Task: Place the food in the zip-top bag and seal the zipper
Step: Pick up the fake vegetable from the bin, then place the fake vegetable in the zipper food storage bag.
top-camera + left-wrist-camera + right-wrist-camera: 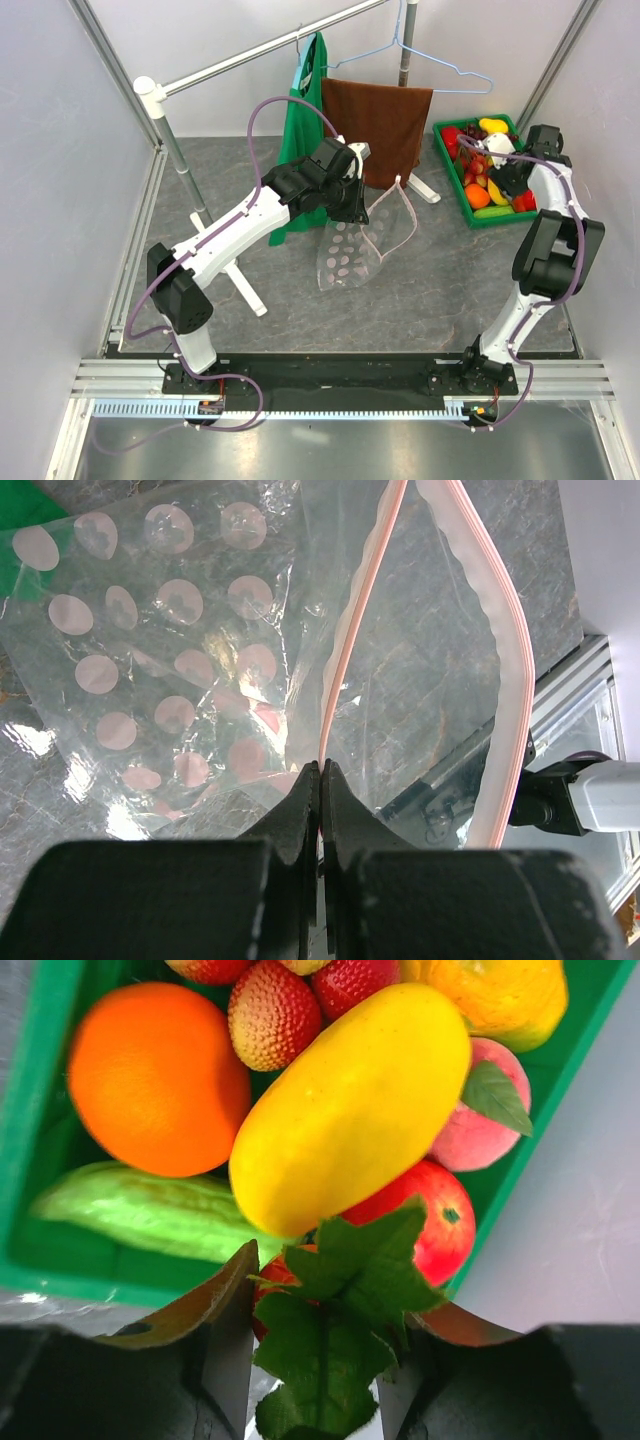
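Right wrist shows your right gripper [325, 1305] straddling a leafy red fruit [345, 1260] in the green tray [30, 1110]. I can't tell whether it grips yet, so seat it on the body, not the leaves. Your left gripper [320, 775], clamped on the zipper [345, 650], holds the zip-top bag [170, 660] agape over the desk [450, 290].

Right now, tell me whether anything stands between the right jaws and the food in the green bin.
Nothing visible does. The right jaws straddle the green leaves of a piece lying at the rim of the green bin, beside the yellow mango. Whether they grip the leaves is unclear.
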`<state>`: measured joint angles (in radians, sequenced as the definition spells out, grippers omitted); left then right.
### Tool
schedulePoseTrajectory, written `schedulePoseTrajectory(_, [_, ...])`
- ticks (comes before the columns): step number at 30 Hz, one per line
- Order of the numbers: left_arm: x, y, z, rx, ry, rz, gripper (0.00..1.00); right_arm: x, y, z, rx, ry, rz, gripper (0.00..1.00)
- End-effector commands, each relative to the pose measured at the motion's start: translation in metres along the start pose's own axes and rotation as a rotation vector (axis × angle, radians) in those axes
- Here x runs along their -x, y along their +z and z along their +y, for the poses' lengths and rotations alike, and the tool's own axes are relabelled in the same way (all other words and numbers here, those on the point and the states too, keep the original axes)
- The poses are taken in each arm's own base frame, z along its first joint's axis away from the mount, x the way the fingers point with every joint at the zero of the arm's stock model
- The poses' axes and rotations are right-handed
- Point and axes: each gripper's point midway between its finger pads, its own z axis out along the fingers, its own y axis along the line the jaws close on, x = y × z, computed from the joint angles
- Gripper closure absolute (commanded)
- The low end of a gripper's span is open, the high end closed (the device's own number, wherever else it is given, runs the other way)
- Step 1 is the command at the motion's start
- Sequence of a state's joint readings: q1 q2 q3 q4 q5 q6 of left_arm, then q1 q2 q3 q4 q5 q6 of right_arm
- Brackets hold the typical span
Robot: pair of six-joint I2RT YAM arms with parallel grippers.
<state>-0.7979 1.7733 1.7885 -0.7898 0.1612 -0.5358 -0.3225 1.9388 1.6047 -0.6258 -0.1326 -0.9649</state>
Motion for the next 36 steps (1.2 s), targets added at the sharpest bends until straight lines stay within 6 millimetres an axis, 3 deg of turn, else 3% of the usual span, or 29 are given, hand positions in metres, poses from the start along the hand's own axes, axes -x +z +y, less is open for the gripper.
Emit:
schedulePoseTrajectory(1, [0.01,-0.005,-0.008,-0.025,-0.012,-0.038,0.98,0.04,-0.065,-0.013,-0.035,0.075,-0.13,0.67])
schedulePoseTrajectory(2, [0.01,-0.005,-0.007,-0.024,-0.014,-0.035,0.98,0.049,-0.078,-0.014,-0.033,0.087,-0.166,0.67])
schedulePoseTrajectory(4, [0.009,-0.005,-0.007,-0.027,-0.014,-0.035,0.98,0.074,-0.125,-0.017,-0.045,0.136,-0.259,0.68])
schedulePoseTrajectory(6, [0.008,-0.006,-0.007,-0.032,-0.017,-0.03,0.98,0.099,-0.166,0.001,0.025,0.182,-0.365,0.68])
schedulePoseTrajectory(7, [0.008,-0.005,-0.007,-0.033,-0.017,-0.028,0.98,0.115,-0.191,0.0,0.03,0.184,-0.429,0.69])
schedulePoseTrajectory(10, [0.007,-0.005,-0.009,-0.046,-0.016,-0.02,0.98,0.152,-0.252,0.031,0.15,0.256,-0.59,0.69])
schedulePoseTrajectory(15, [0.01,-0.007,-0.012,-0.059,-0.015,-0.025,0.98,0.202,-0.336,0.119,0.502,0.29,-0.816,0.71])
schedulePoseTrajectory(16, [0.011,-0.008,-0.013,-0.062,-0.014,-0.028,0.98,0.204,-0.336,0.135,0.574,0.317,-0.813,0.71])
schedulePoseTrajectory(17, [0.012,-0.008,-0.014,-0.067,-0.015,-0.029,0.98,0.214,-0.356,0.151,0.629,0.334,-0.859,0.71])
schedulePoseTrajectory(18, [0.012,-0.01,-0.015,-0.07,-0.014,-0.029,0.98,0.216,-0.361,0.162,0.67,0.343,-0.872,0.71])
schedulePoseTrajectory(19, [0.012,-0.011,-0.017,-0.077,-0.012,-0.032,0.98,0.213,-0.347,0.175,0.711,0.378,-0.84,0.71])
schedulePoseTrajectory(20, [0.013,-0.012,-0.017,-0.082,-0.011,-0.033,0.98,0.218,-0.357,0.186,0.73,0.368,-0.867,0.71])
schedulePoseTrajectory(24, [0.012,-0.016,-0.019,-0.093,-0.009,-0.037,0.98,0.213,-0.335,0.227,0.82,0.404,-0.776,0.72])
schedulePoseTrajectory(31, [0.012,-0.018,-0.021,-0.104,-0.009,-0.037,0.98,0.203,-0.3,0.271,0.829,0.346,-0.637,0.68])
schedulePoseTrajectory(35, [0.012,-0.017,-0.022,-0.11,-0.008,-0.033,0.98,0.2,-0.281,0.281,0.823,0.347,-0.551,0.48])
schedulePoseTrajectory(36, [0.012,-0.018,-0.023,-0.111,-0.01,-0.034,0.98,0.202,-0.283,0.279,0.816,0.348,-0.554,0.29])
